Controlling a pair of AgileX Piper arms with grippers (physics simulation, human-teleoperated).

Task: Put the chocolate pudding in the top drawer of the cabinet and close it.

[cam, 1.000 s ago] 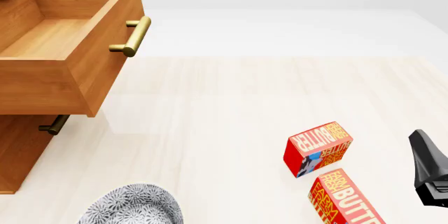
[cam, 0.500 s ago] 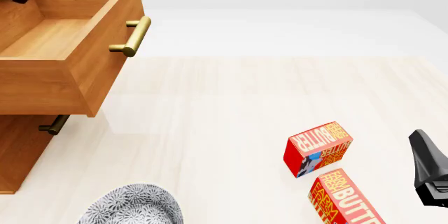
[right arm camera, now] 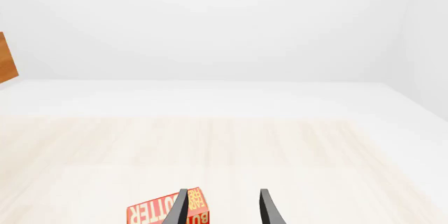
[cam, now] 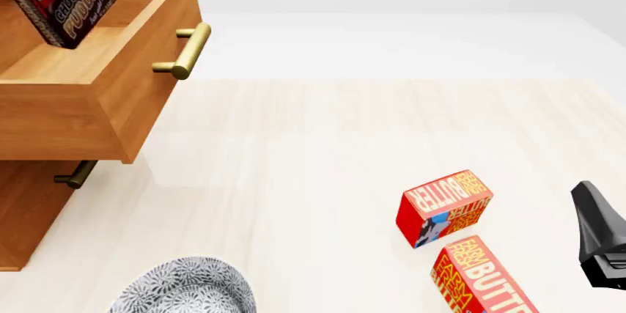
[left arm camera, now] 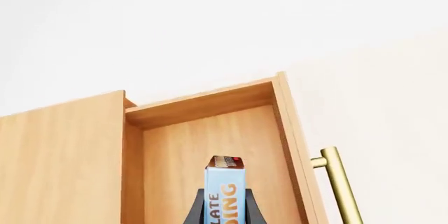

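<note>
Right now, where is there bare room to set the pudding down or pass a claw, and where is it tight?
The top drawer floor shows bare wood under the chocolate pudding held by the left claw. The table is bare between the cabinet and the butter boxes. It is tight near the boxes, the right claw and the patterned plate.

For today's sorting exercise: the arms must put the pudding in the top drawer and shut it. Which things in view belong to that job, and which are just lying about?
Belongs to the job:
chocolate pudding, held in the left gripper
top drawer, open
cabinet

Just lying about:
upper butter box
lower butter box
patterned plate
</note>
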